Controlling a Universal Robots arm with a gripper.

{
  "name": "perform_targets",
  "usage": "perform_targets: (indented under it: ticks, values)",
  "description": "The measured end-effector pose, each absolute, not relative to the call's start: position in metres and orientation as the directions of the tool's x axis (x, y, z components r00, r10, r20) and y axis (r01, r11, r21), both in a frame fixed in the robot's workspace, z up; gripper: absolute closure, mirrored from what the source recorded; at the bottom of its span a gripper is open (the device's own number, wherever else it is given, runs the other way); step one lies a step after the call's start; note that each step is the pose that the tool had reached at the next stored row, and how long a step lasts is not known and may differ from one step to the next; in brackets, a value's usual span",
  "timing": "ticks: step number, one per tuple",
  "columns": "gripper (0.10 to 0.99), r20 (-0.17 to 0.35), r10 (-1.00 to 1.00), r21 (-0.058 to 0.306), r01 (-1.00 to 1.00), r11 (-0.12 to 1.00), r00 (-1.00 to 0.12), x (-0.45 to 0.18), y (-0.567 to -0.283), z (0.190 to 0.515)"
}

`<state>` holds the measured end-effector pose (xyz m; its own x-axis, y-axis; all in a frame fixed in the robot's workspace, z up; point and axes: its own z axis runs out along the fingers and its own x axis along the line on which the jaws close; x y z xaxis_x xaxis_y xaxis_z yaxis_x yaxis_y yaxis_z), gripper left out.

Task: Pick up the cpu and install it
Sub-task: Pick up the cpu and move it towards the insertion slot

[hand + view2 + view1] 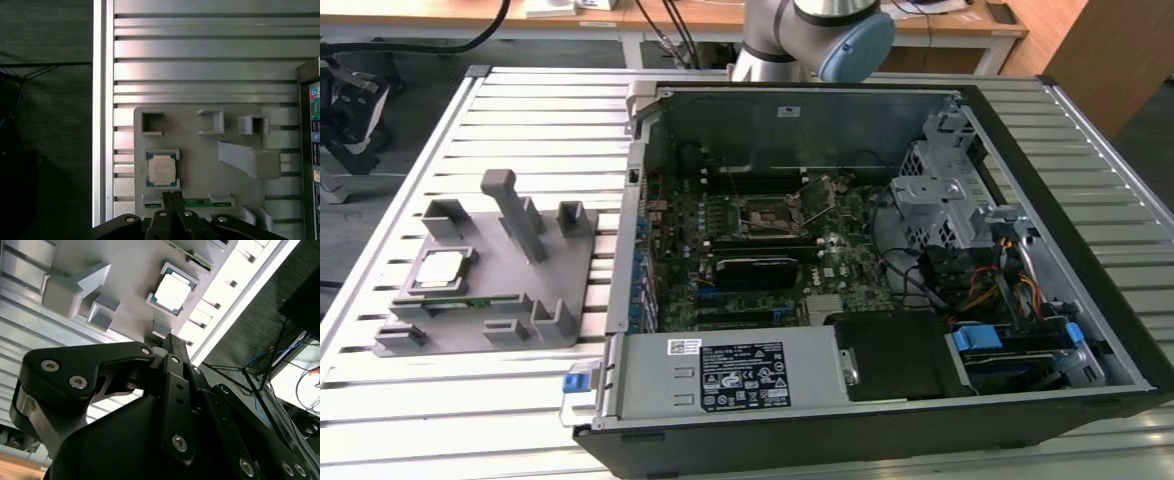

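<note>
The cpu (pixel 443 268) lies flat, silver top up, in a square pocket of the grey fixture tray (pixel 520 300) on the slatted table, at the exterior view's left. Both wrist views look down on the cpu (pixel 162 169) (pixel 172 290) from well above. My gripper (pixel 172 196) hangs over the tray, clear of the chip, its two black fingers (pixel 167 199) pressed together with nothing between them. In the second wrist view the gripper (pixel 169 342) points towards the tray's edge. The black motherboard socket (pixel 774 215) sits inside the open computer case.
The open computer case (pixel 1014 150) fills the exterior view's right, with drive cage, cables and power supply inside. Upright posts (pixel 514 215) rise from the tray. A green memory stick (pixel 197 202) lies in a tray slot beside the cpu. The arm's joint (pixel 847 40) stands behind the case.
</note>
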<state>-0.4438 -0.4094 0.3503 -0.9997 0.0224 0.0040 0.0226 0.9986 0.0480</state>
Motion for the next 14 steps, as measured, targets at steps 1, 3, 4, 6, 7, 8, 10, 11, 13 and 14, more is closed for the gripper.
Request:
perform_targets:
  ticks: [1, 3, 4, 6, 7, 8, 10, 11, 13, 14]
  values:
    - [0.98, 0.004, 0.021, 0.05, 0.021, 0.999, -1.0, -0.444, -0.41, 0.35]
    - [0.98, 0.005, 0.015, 0.055, 0.016, 0.998, -1.0, -0.444, -0.41, 0.348]
    - [0.98, 0.005, 0.013, 0.057, 0.013, 0.998, -1.0, -0.444, -0.41, 0.347]
    - [0.98, 0.006, 0.006, 0.058, 0.007, 0.998, -1.0, -0.444, -0.411, 0.344]
    - [0.98, 0.007, 0.0, 0.058, 0.001, 0.998, -1.0, -0.444, -0.412, 0.343]
    - [0.98, 0.007, -0.006, 0.058, -0.006, 0.998, -1.0, -0.444, -0.412, 0.342]
    - [0.98, 0.009, -0.017, 0.058, -0.016, 0.998, -1.0, -0.444, -0.413, 0.34]
    - [0.98, 0.009, -0.021, 0.058, -0.021, 0.998, -1.0, -0.444, -0.414, 0.339]
    - [0.98, 0.01, -0.025, 0.058, -0.025, 0.998, -1.0, -0.444, -0.414, 0.337]
    - [0.98, 0.01, -0.026, 0.058, -0.025, 0.998, -1.0, -0.444, -0.415, 0.335]
